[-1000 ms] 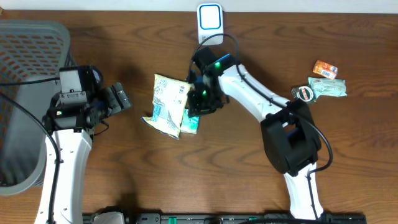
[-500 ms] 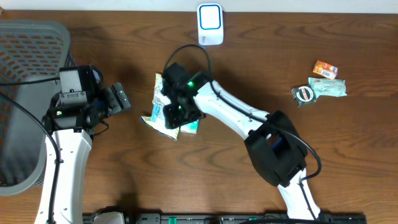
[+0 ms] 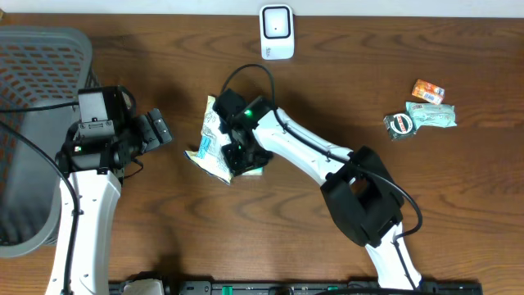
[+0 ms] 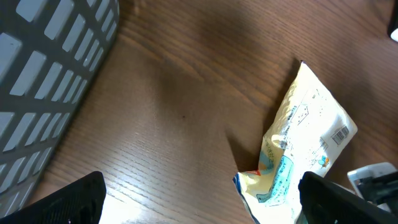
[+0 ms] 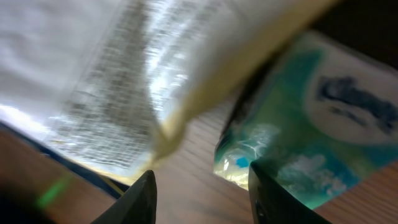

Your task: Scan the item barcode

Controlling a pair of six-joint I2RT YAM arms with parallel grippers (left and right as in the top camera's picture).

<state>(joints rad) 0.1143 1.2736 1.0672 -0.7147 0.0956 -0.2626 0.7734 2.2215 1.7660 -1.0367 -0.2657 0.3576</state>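
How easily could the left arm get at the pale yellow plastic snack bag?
Probably yes. The open left end effector faces the pale yellow plastic snack bag across bare brown wooden table; only the right end effector crowds the bag's far side.

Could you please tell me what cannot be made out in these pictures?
- Overhead: the right arm covers part of the snack bag; the far-right packets are too small to read.
- Right wrist: print on the bag and the teal packet is blurred.
- Left wrist: the bag's lower end is cut off; its barcode is too small to read.
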